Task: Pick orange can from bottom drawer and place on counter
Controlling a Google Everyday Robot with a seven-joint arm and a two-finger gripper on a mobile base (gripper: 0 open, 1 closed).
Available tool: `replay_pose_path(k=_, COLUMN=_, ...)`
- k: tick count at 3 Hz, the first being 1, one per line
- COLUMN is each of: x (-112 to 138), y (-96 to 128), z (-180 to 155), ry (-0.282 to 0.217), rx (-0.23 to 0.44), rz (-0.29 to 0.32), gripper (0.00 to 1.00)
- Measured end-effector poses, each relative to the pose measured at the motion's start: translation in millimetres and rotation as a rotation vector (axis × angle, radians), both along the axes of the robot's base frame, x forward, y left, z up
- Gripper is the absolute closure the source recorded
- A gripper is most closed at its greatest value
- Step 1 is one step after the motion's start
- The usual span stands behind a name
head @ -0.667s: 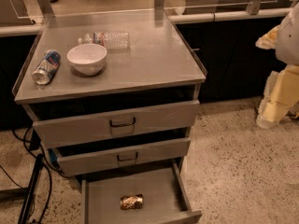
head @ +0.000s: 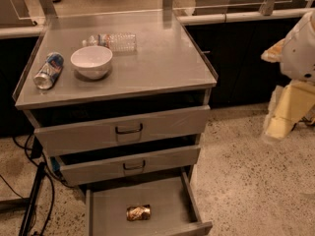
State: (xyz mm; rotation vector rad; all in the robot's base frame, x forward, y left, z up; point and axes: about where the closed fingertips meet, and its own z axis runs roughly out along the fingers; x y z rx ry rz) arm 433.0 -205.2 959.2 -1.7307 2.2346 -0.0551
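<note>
Orange can lies on its side in the pulled-out bottom drawer, near the front, long axis left-right along the drawer front. Steel counter carries a bowl, a blue can and a bottle. Floor is speckled. Gripper hangs at far right, well apart from the cabinet; it is open and empty.

end effector at right, slightly lower
</note>
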Motion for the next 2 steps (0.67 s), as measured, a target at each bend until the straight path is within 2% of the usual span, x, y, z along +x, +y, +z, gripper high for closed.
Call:
replay_pose_path(k=1, x=-11.8, y=37.2, z=-28.0, ry=0.014, rx=0.017, rz=0.063, gripper=0.0)
replay_pose_path(k=2, x=-31.0, y=81.8, z=-77.9, ry=0.074, rx=0.013, rz=0.149, gripper=0.0)
